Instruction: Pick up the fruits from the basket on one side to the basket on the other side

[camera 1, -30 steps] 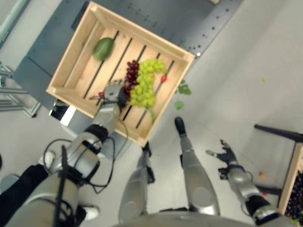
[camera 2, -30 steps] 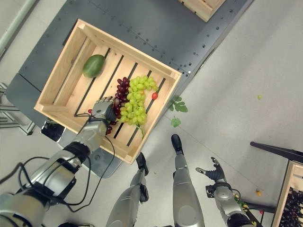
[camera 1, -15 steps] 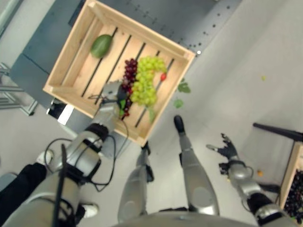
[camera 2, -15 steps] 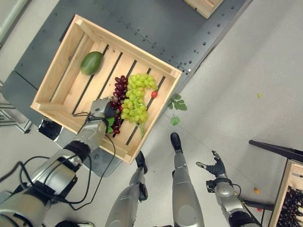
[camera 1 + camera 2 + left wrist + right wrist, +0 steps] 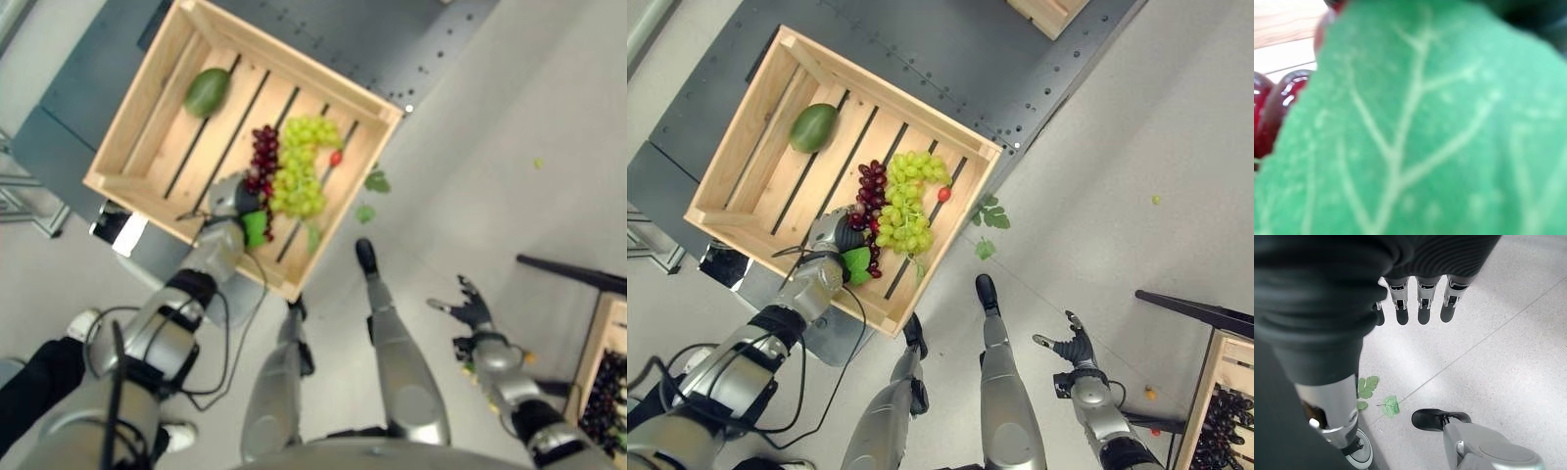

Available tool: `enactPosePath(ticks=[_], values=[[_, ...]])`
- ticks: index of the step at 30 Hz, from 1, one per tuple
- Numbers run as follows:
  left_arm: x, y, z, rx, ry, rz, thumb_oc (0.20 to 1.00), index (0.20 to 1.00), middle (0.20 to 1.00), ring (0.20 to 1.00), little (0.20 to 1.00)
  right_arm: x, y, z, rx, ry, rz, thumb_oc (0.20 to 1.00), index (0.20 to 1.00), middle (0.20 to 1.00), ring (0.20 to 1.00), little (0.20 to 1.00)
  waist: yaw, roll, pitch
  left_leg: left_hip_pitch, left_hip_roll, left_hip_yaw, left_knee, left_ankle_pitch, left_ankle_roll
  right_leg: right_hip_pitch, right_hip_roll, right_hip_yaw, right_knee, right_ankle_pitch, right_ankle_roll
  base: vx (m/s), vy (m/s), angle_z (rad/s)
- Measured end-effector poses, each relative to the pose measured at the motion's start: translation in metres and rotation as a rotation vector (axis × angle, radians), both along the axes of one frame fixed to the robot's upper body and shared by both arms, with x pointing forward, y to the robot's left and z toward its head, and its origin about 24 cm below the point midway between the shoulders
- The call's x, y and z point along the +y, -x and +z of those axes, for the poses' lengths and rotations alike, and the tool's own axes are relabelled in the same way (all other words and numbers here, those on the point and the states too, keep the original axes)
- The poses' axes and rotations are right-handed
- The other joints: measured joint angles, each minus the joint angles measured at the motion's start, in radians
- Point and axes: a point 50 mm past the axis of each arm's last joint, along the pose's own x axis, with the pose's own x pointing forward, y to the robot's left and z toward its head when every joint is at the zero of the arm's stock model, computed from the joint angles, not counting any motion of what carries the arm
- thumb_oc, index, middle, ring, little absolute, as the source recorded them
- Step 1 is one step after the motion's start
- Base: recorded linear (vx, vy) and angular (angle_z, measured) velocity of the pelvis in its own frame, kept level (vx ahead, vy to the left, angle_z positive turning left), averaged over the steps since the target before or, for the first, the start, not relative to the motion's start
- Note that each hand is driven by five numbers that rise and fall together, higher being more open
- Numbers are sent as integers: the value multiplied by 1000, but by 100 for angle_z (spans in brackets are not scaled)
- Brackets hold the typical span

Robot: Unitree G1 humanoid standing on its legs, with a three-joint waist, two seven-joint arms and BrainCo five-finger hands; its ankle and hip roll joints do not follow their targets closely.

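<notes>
In the slatted wooden crate [image 5: 950,137], the robot's left hand [image 5: 828,235] sits on the lower end of the dark red grape bunch [image 5: 865,192], a green leaf [image 5: 857,264] at its palm; whether its fingers have closed on the stem or the berries cannot be told, since the leaf [image 5: 1420,127] covers the left wrist view with only a few red grapes [image 5: 1278,112] at its edge. The green grape bunch [image 5: 905,208] lies touching the red one near the crate's edge closest to the robot, a small red fruit [image 5: 944,195] beside it and a mango [image 5: 813,127] towards the far corner. The right hand [image 5: 1073,348] hangs spread over the floor, fingers [image 5: 1422,308] straight — holding nothing. Grapes are soft, slick and easily shed; the stem is likely the safest hold, as squeezing berries risks bruising. The second crate [image 5: 1205,411] — holding dark grapes — stands on the robot's right.
</notes>
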Motion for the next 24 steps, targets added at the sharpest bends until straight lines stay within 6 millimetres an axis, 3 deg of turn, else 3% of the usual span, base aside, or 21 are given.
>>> enactPosePath(ticks=[8, 11, 14, 19, 24], values=[[2, 24, -11, -61, 390, -4, 200, 200, 200, 200, 200, 0, 9, -7, 26, -13, -10, 1000, 1000, 1000, 1000, 1000, 3, -1, 0, 1, 0, -7, 0, 0, 0, 5, -1, -7, 0, 1, -1, 0, 4, 2], [6, 47, -15, -103, 612, -19, 200, 200, 200, 200, 200, -2, 14, -9, 34, -36, -31, 1000, 1000, 1000, 1000, 1000, 7, -1, 1, 6, 1, -8, 0, 0, 0, 10, -1, -9, 0, 1, -1, 0, 0, 0], [7, 61, -22, -92, 724, -45, 200, 200, 200, 200, 200, -3, 16, -11, 44, -44, -24, 1000, 1000, 1000, 1000, 1000, 19, -1, 1, 15, 1, -14, 0, 0, 0, 21, -1, -13, 0, 0, 1, 3, 11, 2], [3, 86, -12, -98, 904, -169, 200, 200, 200, 200, 200, -6, 20, -14, 68, -59, -19, 1000, 1000, 1000, 1000, 1000, 33, -1, 1, 16, 0, -29, 0, 0, 0, 22, -1, -14, 0, -3, 4, -1, 2, 1], [4, 93, -8, -96, 1036, -198, 200, 200, 200, 200, 200, -5, 20, -14, 74, -70, 3, 1000, 1000, 1000, 1000, 1000, 57, -1, 1, 20, 0, -35, 0, 2, -1, 30, -2, -22, 0, 0, 1, 1, 8, 2]])
